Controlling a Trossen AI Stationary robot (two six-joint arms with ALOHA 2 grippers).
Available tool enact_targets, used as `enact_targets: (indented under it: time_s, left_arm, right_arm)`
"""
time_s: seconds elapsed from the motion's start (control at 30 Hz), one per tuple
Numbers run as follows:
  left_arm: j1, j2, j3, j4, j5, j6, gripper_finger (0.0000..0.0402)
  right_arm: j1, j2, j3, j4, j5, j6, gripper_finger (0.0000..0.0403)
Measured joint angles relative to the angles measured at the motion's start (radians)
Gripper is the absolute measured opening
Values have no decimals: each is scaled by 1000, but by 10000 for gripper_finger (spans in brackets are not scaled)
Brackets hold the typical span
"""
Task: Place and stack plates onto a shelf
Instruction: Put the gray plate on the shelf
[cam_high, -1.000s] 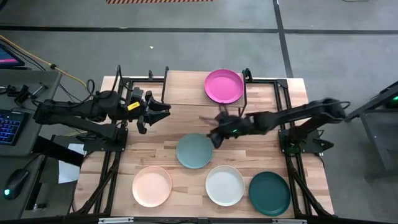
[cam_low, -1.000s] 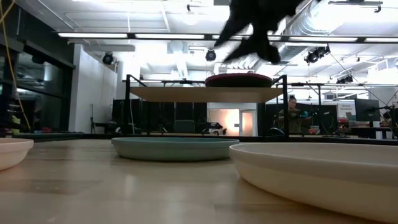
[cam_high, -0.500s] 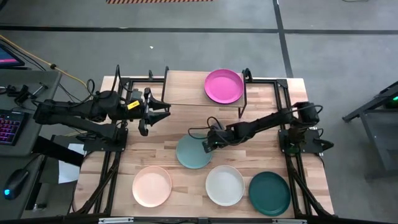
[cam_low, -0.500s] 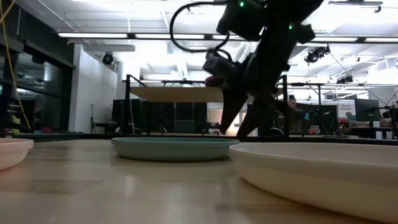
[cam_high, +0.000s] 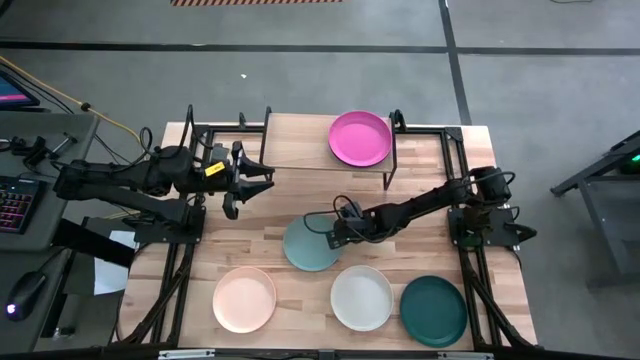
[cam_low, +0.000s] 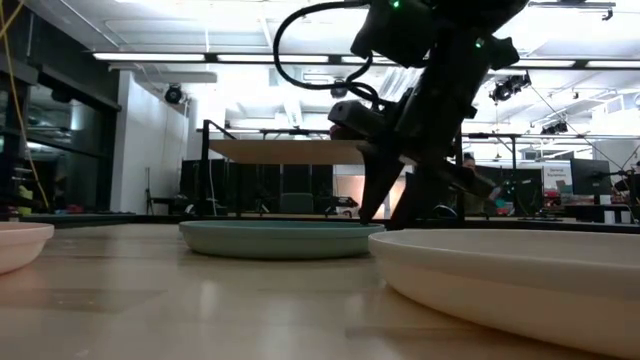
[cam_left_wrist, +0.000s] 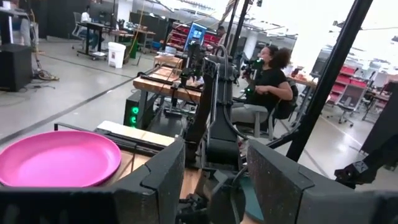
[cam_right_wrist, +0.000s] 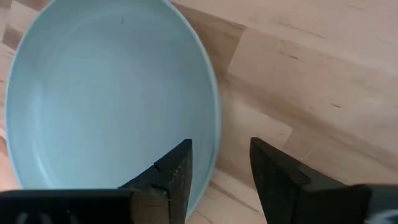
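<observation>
The light blue-teal plate (cam_high: 310, 245) lies flat on the table's middle. My right gripper (cam_high: 333, 232) is open and low at the plate's right rim. In the right wrist view (cam_right_wrist: 221, 146) one finger stands over the plate's inside and the other over the bare wood outside. The magenta plate (cam_high: 360, 138) sits on the shelf (cam_high: 295, 150) at the far side. The peach plate (cam_high: 244, 299), the white plate (cam_high: 362, 298) and the dark teal plate (cam_high: 433, 310) lie along the near edge. My left gripper (cam_high: 250, 180) waits open, left of the shelf. My right gripper has its fingers on either side of the blue-teal plate's right rim (cam_right_wrist: 214, 134), pointing down from above. I cannot tell whether a finger touches the rim. The plate lies flat on the table.
The shelf's black metal legs (cam_high: 392, 165) stand just beyond my right arm. The white plate (cam_low: 520, 275) fills the near right of the low view. Bare wood lies between the blue-teal plate and the shelf. A person sits in the room behind the table (cam_left_wrist: 267, 81).
My right gripper has come down from well above the table and moved toward the near left, ending at the blue-teal plate's right rim. The plates have not moved.
</observation>
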Motion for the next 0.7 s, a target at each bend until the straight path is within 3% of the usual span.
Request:
enact_targets:
  time_s: [0.33, 0.53, 0.7]
  left_arm:
    - [0, 0, 0, 3, -18, -35, 161]
    - [0, 0, 0, 11, -27, -38, 161]
    - [0, -19, 1, 94, -25, -85, 161]
  right_arm:
    - [0, 40, 0, 30, 17, -2, 101]
    - [-1, 40, 0, 30, -1, -5, 15]
    - [-14, -10, -1, 25, 0, -36, 5]
